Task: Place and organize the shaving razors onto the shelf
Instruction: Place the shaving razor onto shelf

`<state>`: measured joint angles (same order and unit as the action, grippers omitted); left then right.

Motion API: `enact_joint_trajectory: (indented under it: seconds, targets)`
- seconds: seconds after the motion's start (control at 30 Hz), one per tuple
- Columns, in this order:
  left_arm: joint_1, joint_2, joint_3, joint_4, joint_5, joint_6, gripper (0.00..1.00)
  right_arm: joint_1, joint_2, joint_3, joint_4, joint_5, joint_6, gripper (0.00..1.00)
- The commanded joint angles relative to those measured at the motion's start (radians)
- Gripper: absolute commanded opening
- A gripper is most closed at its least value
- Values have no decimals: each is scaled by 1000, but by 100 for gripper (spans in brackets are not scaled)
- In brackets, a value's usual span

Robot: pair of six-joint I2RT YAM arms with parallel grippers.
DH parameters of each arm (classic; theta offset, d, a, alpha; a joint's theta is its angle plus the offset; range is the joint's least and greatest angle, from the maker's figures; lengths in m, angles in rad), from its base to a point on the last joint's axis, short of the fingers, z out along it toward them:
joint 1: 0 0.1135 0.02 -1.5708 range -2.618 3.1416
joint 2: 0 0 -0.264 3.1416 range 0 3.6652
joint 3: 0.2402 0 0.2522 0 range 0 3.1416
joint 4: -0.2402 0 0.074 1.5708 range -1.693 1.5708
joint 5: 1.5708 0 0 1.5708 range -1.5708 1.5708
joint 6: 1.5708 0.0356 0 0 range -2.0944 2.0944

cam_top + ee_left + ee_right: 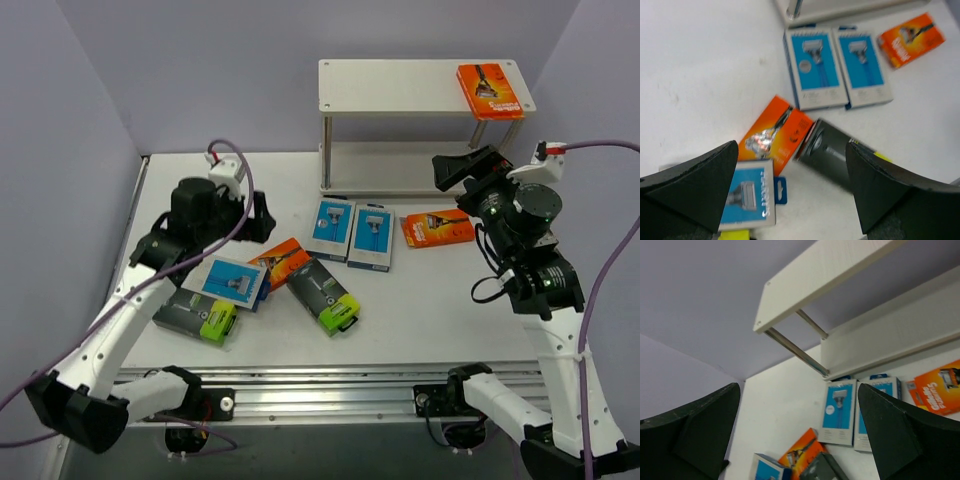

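Right now one orange pack (490,92) lies on the top board of the shelf (400,85), at its right end. Its long side runs front to back, a bit crooked. Seven more packs lie on the worktop (430,320), so I think the job is near its start and the step in hand is picking the next pack.

The left claw (258,215) is wide and holds nothing. It hangs by the messy heap on the left. The right claw (463,168) is wide and empty too, up near the shelf.

A blue pack (331,228) and its blue twin (371,236) lie side by side in front of the shelf, with their top ends pointing at it. A second orange pack (437,228) lies just right of them, long side going left to right.

In the heap, a black pack (322,292) lies slanted, its green end toward the near edge, touching a third orange pack (282,262).

Next, I think a claw must come down over one pack and turn to pinch it across the short way.
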<state>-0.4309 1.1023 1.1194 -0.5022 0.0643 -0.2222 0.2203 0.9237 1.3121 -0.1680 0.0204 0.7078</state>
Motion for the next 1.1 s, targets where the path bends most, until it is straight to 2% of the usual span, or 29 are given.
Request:
enact_joint_trajectory:
  seconds: [0.0, 0.07, 0.1, 0.2, 0.23, 0.4, 0.43, 0.53, 0.57, 0.63, 0.67, 0.73, 0.77, 0.87, 0.97, 1.03, 1.07]
  targets:
    - [-29, 91, 259, -34, 22, -2, 97, -24, -9, -66, 1, 38, -102, 100]
    - [-57, 175, 362, -45, 48, -11, 97, -35, -20, -85, -37, 52, -137, 100]
    - [-69, 207, 478, -71, 48, -20, 97, -47, -40, -91, -50, 68, -154, 100]
    - [-101, 336, 650, -117, 54, -29, 98, -58, -100, -132, -74, 93, -201, 100]
    - [-106, 406, 760, -125, 58, -35, 97, -58, -114, -151, -77, 104, -209, 100]
    - [-131, 634, 1083, -203, 92, -84, 97, -61, -193, -315, -71, 89, -234, 98]
    - [-138, 713, 1199, -219, 107, -92, 98, -62, -207, -345, -59, 89, -232, 97]
    - [-152, 876, 1383, -265, 155, -130, 97, -61, -266, -482, -13, 69, -237, 89]
    - [-157, 918, 1516, -275, 163, -156, 95, -59, -291, -549, 1, 64, -237, 84]
    - [-161, 1034, 1640, -285, 183, -196, 94, -59, -310, -614, 41, 64, -235, 79]
    - [-161, 1059, 1702, -270, 212, -253, 94, -59, -325, -638, 50, 64, -234, 69]
    - [-161, 1087, 1685, -147, 235, -314, 94, -58, -333, -700, 85, 53, -231, 60]
    - [-164, 1087, 1632, -40, 250, -374, 94, -56, -335, -712, 94, 53, -231, 50]
    - [-183, 1107, 1611, 77, 232, -440, 94, -56, -315, -715, 114, 62, -231, 37]
    - [-201, 1163, 1658, 93, 227, -463, 94, -52, -258, -674, 137, 47, -243, 35]
    - [-210, 1167, 1645, 91, 233, -450, 94, -53, -214, -616, 156, 26, -240, 41]
    - [-216, 1159, 1625, 76, 233, -416, 94, -52, -166, -593, 159, 12, -238, 48]
